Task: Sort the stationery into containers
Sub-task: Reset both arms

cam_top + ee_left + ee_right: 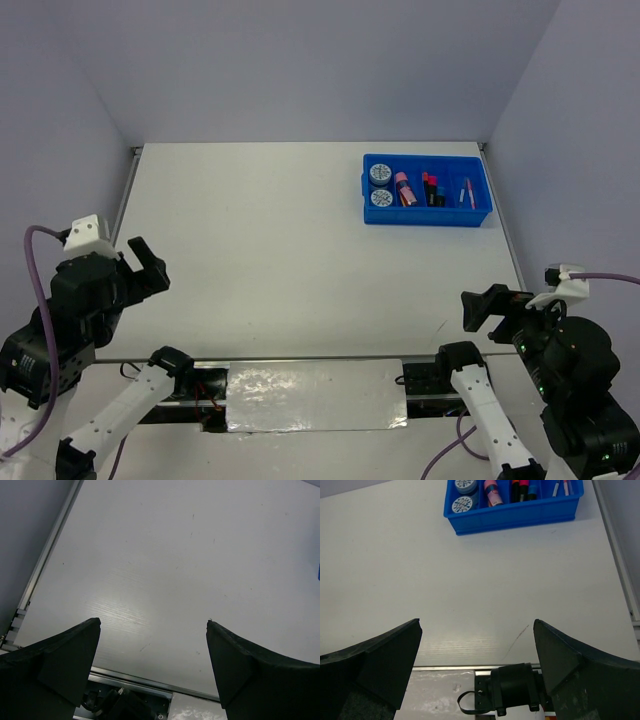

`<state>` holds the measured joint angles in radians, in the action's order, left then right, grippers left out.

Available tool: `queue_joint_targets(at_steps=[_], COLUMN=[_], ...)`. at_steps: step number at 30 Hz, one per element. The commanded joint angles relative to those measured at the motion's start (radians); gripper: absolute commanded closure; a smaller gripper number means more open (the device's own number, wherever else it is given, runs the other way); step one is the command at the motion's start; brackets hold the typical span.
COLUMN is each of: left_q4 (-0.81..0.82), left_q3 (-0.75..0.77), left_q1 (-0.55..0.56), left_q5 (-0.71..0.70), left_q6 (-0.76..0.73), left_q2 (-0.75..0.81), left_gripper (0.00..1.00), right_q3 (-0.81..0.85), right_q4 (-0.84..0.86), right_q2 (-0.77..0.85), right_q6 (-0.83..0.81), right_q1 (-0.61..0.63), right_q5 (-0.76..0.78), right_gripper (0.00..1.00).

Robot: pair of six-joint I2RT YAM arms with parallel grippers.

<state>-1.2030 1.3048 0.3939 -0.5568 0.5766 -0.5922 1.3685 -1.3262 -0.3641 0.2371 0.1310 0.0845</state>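
The left claw (153, 621) stands wide apart and empty, its two dark fingers (60, 655) framing white table (175, 555). It hangs over the near left corner of the table, tilted toward the far side. In its wrist view a metal rail (45, 557) runs along the table's left edge.

The right claw (477, 621) is spread just as wide and is also empty, hanging over the near right corner. Between its fingers the wrist view shows white table and, at the far end, the blue tray (520, 517).

The tray sits at the far right of the table, well apart from both claws, its long side running across. All the stationery in view lies inside it. Two tape discs (380, 174) lie flat in the leftmost compartment, one behind the other. The pink cylinder (402, 186) lies in the next compartment to the right, with something thin and orange beside it. The highlighters (431, 190) lie packed side by side in the third compartment, with pink and blue caps showing. The pens (467, 192) lie in the rightmost compartment, pointing front to back.

Between the arm bases a shiny plate (315, 395) covers the near edge. A purple cable (33, 280) loops off the left wrist, and another comes off the right.
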Motion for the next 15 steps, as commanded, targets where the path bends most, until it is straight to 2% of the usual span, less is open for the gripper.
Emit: queue_joint_targets(at_steps=[1, 15], left_q4=[-0.024, -0.006], left_q3=[0.042, 0.051], left_q1=[-0.004, -0.004], left_q5=[-0.020, -0.051], left_q6=[0.015, 0.011], left_q2=[0.017, 0.040], left_gripper=[0.01, 0.01], right_q3=[0.009, -0.026], right_q4=[-0.001, 0.047], right_q2=[-0.016, -0.029], right_q6=[-0.009, -0.015], right_q1=[0.022, 0.028], right_q5=[0.043, 0.024], right_gripper=[0.00, 0.00])
